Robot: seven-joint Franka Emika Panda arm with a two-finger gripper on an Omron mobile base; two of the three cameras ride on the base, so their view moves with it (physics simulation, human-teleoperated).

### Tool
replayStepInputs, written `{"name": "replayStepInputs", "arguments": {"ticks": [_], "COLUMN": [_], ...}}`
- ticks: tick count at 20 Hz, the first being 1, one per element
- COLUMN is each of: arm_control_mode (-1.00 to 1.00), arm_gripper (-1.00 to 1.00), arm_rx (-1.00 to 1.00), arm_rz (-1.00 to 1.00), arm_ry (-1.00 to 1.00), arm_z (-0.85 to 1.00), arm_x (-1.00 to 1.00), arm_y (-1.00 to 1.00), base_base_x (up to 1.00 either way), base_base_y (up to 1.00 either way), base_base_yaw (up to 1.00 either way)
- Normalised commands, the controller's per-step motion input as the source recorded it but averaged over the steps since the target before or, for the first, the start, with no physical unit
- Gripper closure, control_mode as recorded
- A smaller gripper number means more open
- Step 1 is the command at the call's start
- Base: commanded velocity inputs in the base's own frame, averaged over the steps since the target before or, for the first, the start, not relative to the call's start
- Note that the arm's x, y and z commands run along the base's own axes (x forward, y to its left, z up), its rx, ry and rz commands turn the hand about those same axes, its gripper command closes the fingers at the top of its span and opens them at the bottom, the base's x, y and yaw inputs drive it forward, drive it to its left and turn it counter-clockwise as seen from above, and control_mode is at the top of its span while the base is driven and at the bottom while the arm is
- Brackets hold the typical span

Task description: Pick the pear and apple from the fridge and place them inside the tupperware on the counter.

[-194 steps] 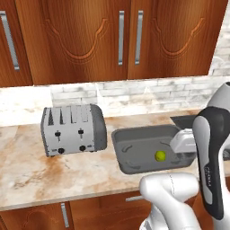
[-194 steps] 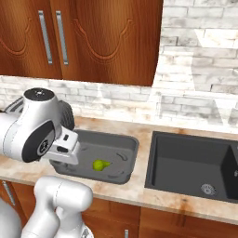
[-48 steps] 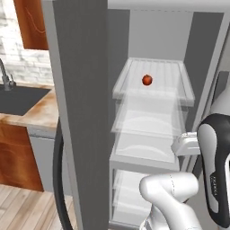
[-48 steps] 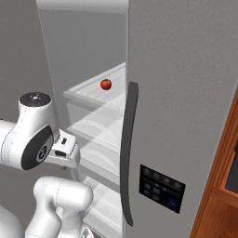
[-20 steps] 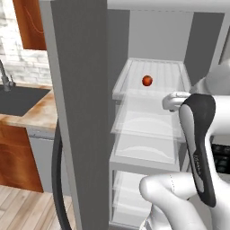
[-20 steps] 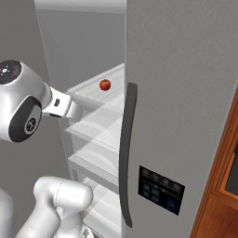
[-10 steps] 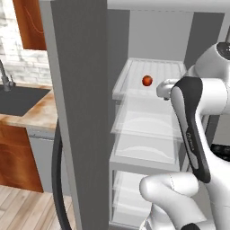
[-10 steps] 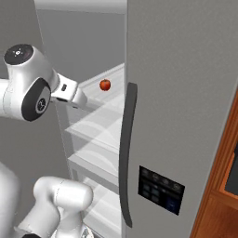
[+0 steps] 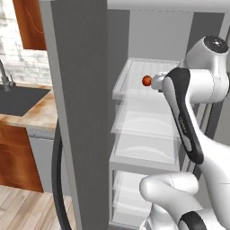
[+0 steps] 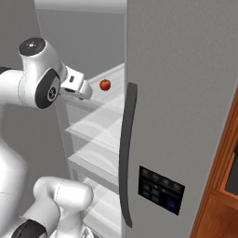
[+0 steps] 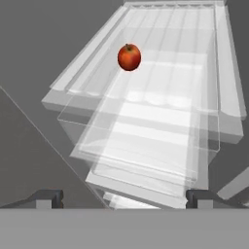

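Closest to the camera in the hand view, the gripper (image 11: 124,197) is standing with its two dark fingertips (image 11: 48,197) spread wide, holding nothing, with bare shelf showing between them. Just ahead of and below the claw, translucent white shelves (image 11: 151,141) are stacking down in steps inside the fridge (image 10: 186,93), whose grey door is hanging open. Farther ahead of the claw, and almost on its centre line in the hand view, the apple (image 11: 129,57) is sitting upright on the upper shelf, red with a small stem on top, well apart from the fingertips.

From the left base view, the white arm is reaching into the fridge (image 9: 81,90) at the height of that upper shelf, and the apple (image 9: 146,81) is showing just beyond the end of the hand, close to it but not touching so far as can be told. From the right base view, the gripper (image 10: 83,90) is pointing toward the apple (image 10: 105,84), which is lying near its tip with a small gap between.

Off to the claw's left, beyond the open door, a black sink (image 9: 20,99) is sitting in the counter (image 9: 38,116) over brown cabinets.
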Motion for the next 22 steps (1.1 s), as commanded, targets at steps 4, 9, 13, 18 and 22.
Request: {"name": "replayStepInputs", "arguments": {"ticks": [4, 9, 13, 18, 22], "arm_control_mode": [-1.0, -1.0, -1.0, -1.0, -1.0], "arm_gripper": [-1.0, -1.0, -1.0, -1.0, -1.0], "arm_rx": [0.0, 0.0, 0.0, 0.0, 0.0], "arm_rz": [0.0, -0.03, -0.08, -0.04, -0.01], "arm_ry": [0.0, 0.0, 0.0, 0.01, 0.05], "arm_z": [0.0, 0.0, 0.0, 0.0, 0.0], "arm_x": [0.47, 0.42, 0.38, 0.35, 0.36], "arm_y": [0.0, -0.04, -0.14, -0.16, -0.03], "base_base_x": [0.0, 0.0, 0.0, 0.0, 0.0], "base_base_y": [0.0, 0.0, 0.0, 0.0, 0.0], "base_base_yaw": [0.0, 0.0, 0.0, 0.0, 0.0]}}
